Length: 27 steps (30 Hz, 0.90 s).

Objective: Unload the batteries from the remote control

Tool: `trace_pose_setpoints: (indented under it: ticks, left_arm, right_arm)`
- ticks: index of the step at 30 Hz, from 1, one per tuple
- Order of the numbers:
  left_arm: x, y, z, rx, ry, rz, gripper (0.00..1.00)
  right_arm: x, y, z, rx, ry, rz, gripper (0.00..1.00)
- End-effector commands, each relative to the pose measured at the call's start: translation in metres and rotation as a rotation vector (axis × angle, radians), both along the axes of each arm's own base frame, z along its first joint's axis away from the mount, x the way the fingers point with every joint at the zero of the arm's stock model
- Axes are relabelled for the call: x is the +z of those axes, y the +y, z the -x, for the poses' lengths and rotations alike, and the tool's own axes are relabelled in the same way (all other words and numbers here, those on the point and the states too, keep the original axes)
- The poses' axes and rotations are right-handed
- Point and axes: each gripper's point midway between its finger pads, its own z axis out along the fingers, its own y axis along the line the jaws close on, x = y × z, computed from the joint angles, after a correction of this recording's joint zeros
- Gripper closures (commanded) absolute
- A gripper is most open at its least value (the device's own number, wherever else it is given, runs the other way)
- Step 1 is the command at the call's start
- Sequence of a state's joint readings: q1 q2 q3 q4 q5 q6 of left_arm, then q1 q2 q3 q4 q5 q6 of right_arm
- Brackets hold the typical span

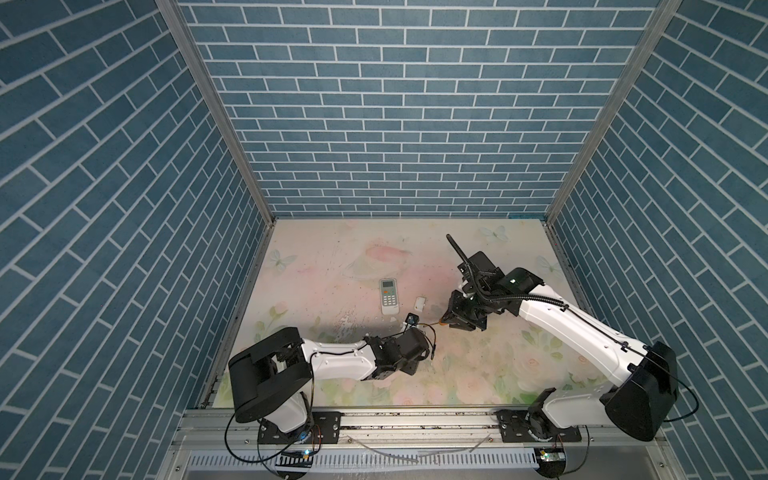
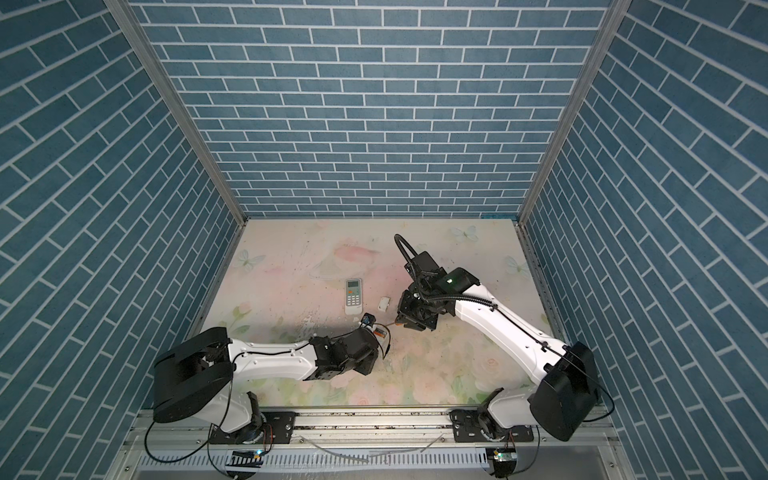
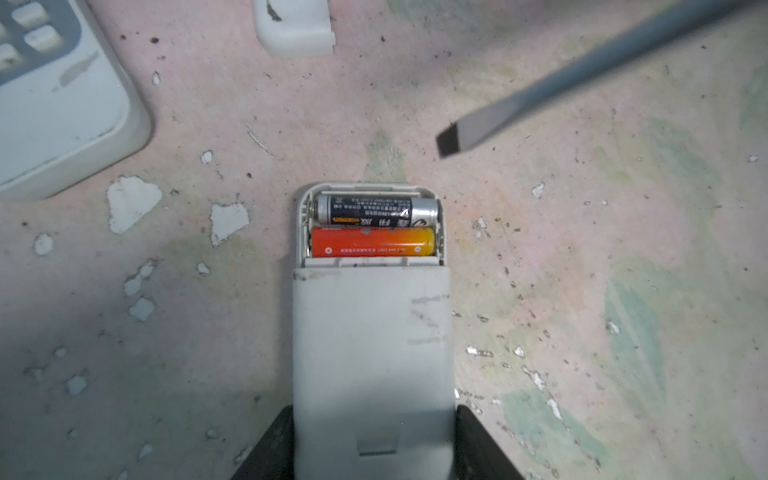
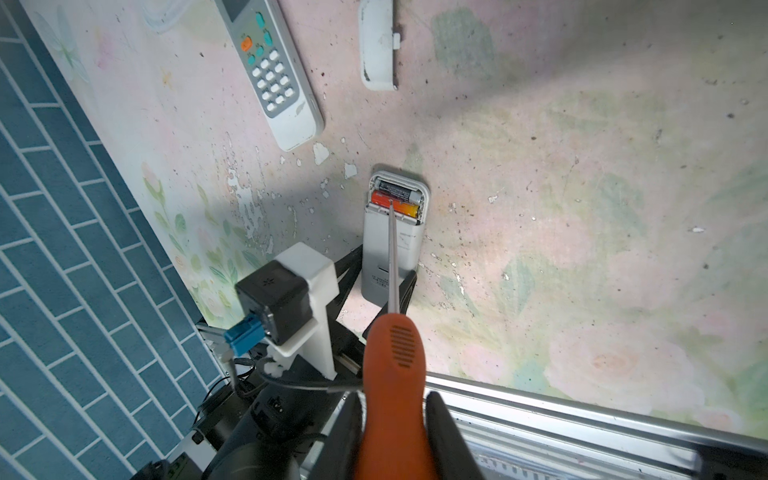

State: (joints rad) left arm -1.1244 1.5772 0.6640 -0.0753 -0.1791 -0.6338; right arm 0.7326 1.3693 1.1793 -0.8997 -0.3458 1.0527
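black-silver battery (image 3: 376, 211) beside orange battery (image 3: 372, 245), seated in open remote (image 3: 370, 353)

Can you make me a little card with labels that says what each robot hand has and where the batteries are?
left gripper: closed on the sides of the small remote
right gripper: closed on the screwdriver handle
small remote: back up, battery compartment open
batteries: dark battery and orange battery side by side, both in the compartment
screwdriver tip: near the compartment, touching nothing
on the table: big remote, buttons up; white cover beside it
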Motion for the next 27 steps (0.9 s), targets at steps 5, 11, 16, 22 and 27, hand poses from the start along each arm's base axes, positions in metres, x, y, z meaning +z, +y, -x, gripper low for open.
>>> trace_pose_setpoints:
  ticks: [5,11,16,22,27]
  left_arm:
    - [-0.077,0.082,0.079,-0.019,0.378,-0.291,0.53]
    - [-0.079,0.080,0.080,-0.022,0.389,-0.289,0.54]
    - [-0.081,0.079,0.080,-0.023,0.393,-0.288,0.54]
    - [-0.082,0.079,0.081,-0.022,0.393,-0.287,0.54]
    - [-0.082,0.080,0.081,-0.017,0.395,-0.286,0.54]
  right_arm:
    - [-0.018,-0.013,0.010,-0.056,0.045,0.055,1.00]
    - [-0.013,-0.011,0.003,-0.043,0.021,0.064,1.00]
    - [-0.008,-0.009,0.000,-0.041,0.014,0.062,1.00]
    - [-0.005,-0.007,-0.004,-0.036,0.005,0.059,1.00]
    - [-0.002,-0.008,-0.006,-0.029,-0.008,0.073,1.00]
